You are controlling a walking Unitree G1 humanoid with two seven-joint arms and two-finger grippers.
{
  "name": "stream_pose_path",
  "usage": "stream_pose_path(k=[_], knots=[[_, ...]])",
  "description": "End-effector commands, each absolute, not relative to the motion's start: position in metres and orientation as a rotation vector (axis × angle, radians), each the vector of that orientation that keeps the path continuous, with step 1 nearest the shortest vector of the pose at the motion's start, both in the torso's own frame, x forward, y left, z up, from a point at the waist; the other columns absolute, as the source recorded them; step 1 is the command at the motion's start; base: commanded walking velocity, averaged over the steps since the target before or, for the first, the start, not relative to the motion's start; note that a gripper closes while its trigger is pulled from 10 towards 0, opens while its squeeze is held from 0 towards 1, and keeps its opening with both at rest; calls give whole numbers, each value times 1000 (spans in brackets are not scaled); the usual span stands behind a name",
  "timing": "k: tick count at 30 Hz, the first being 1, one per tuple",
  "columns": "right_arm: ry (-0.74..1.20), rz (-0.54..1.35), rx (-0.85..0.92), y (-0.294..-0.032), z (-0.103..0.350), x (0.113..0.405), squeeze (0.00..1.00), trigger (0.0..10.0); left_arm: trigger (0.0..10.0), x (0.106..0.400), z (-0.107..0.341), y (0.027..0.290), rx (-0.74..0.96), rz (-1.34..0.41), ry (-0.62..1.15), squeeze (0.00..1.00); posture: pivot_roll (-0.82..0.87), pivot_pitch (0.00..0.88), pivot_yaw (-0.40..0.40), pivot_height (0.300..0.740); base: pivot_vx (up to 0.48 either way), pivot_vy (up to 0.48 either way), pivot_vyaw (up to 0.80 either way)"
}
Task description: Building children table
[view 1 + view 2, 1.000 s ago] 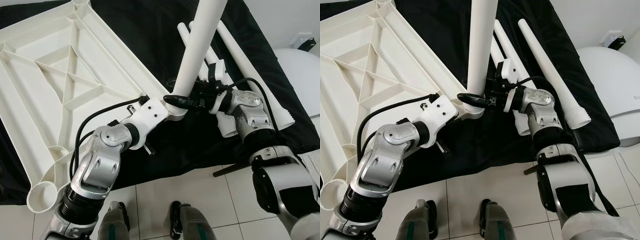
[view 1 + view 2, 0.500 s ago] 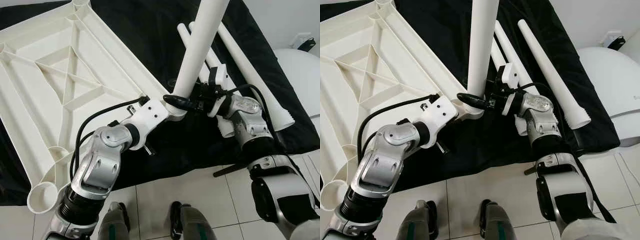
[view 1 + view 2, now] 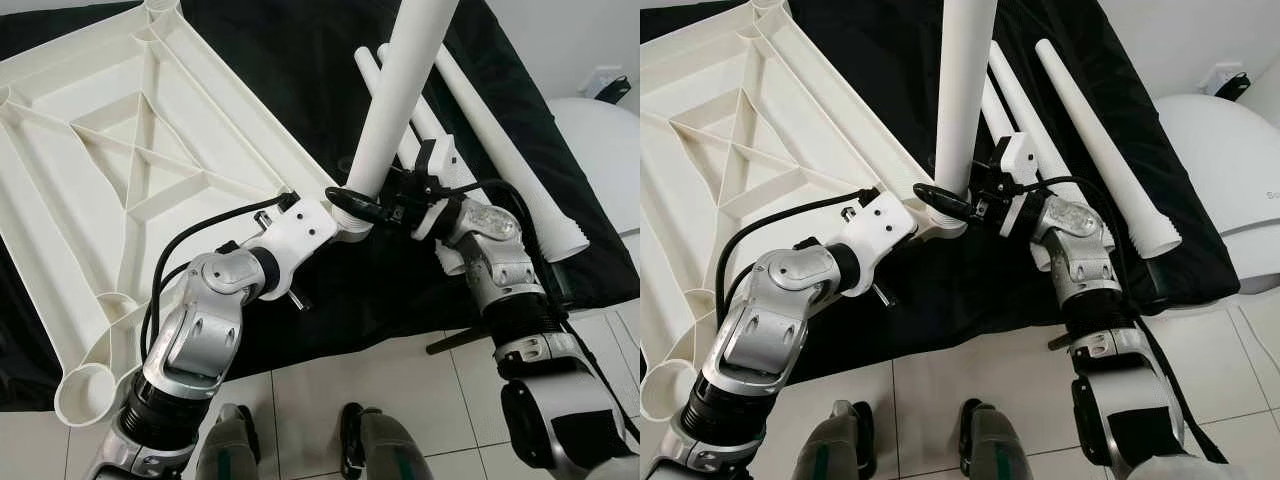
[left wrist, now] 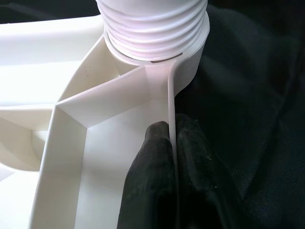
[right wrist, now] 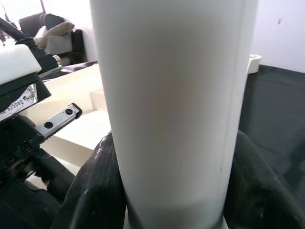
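Tabletop (image 3: 120, 170) is laid underside-up on black cloth (image 3: 300, 60). Its corner rim is pinched by the left gripper (image 4: 172, 143). White leg (image 3: 395, 95), upright in the corner socket, is clamped by the right gripper (image 5: 171, 191).

1. Left arm (image 3: 205, 330): silver rounded joint housings, white wrist block, looping black cable.
2. Right arm (image 3: 505, 270): silver segments, black cable alongside.
3. Gripper fingers (image 4: 152, 191): long, black, matte.
4. Feet (image 3: 375, 450): grey-green, black trim.

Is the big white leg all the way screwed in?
Not yet. The table leg stands in the tabletop corner socket, with threads visible above it.
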State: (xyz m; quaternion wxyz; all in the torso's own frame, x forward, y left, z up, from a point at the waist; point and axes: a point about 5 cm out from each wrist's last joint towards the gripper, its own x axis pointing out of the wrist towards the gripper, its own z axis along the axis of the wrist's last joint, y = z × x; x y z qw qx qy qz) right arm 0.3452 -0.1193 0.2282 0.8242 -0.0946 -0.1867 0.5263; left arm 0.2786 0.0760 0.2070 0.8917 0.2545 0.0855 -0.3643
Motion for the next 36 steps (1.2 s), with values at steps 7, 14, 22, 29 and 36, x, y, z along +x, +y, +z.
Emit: stream_pose_path(k=[7, 14, 22, 29, 36], knots=[[-331, 1035, -170, -123, 211, 339, 0, 0, 10000, 285, 185, 85, 526, -620, 262, 0, 46, 270, -46, 740, 0, 0, 0], [-334, 997, -153, -121, 208, 332, 0, 0, 10000, 286, 186, 86, 525, -617, 261, 0, 44, 274, -46, 740, 0, 0, 0], [-342, 920, -144, -116, 207, 322, 0, 0, 10000, 286, 185, 87, 526, -611, 263, 0, 43, 275, -47, 740, 0, 0, 0], [-323, 840, -129, -111, 204, 317, 0, 0, 10000, 286, 185, 87, 525, -609, 262, 0, 40, 274, -47, 740, 0, 0, 0], [-305, 745, -103, -110, 205, 314, 0, 0, 10000, 286, 184, 87, 525, -611, 262, 0, 42, 270, -47, 740, 0, 0, 0]])
